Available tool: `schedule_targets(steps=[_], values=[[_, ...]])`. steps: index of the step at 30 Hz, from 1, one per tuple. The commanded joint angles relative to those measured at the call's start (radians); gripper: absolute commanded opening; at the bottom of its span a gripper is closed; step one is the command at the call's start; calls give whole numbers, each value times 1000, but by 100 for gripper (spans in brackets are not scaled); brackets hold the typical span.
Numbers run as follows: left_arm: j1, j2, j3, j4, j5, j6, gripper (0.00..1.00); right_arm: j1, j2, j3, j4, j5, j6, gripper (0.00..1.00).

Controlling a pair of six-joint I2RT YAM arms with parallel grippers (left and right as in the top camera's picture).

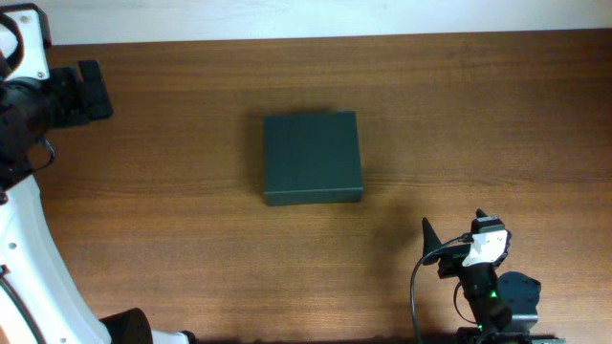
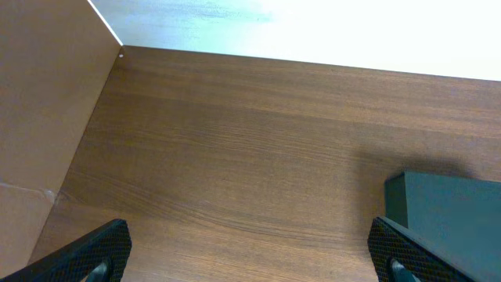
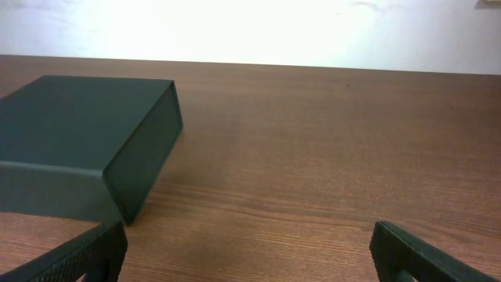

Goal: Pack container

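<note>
The container is a dark green, roughly square box lying shut near the middle of the wooden table. My left gripper hovers at the far left, well away from it, jaws wide open and empty. In the left wrist view the container's corner shows at the right, beyond the right fingertip, while the gripper frames bare wood. My right gripper stands open at the front right, apart from the box. Its wrist view has the container ahead on the left and nothing in the gripper.
A brown upright panel borders the table on the left in the left wrist view. The white left arm fills the overhead view's left edge. A black cable loops beside the right arm. The table's far edge meets a pale wall.
</note>
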Motion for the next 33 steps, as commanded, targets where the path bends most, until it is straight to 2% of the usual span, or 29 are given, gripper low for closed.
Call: schedule_targets(steps=[1,15,22,25,27,33], values=[[5,3,-2,-1,8,-5,99,-3,-12,-10,5,12,5,99],[2,-3,-3,-1,8,-5,99,-3,-12,-10,5,12,5,99],[-6,-162,-35,0,8,-5,99,-3,-12,-10,5,12,5,99],[-53,-290,-142,6,-5,8,99,-3,-12,-10,5,12,5,99],[-97,-390,-264,80,-39,18,99,-3,-12,-10,5,12,5,99],[-221,-737,-791,475,17,8,99,-3,-12,-10,5,12,5,99]])
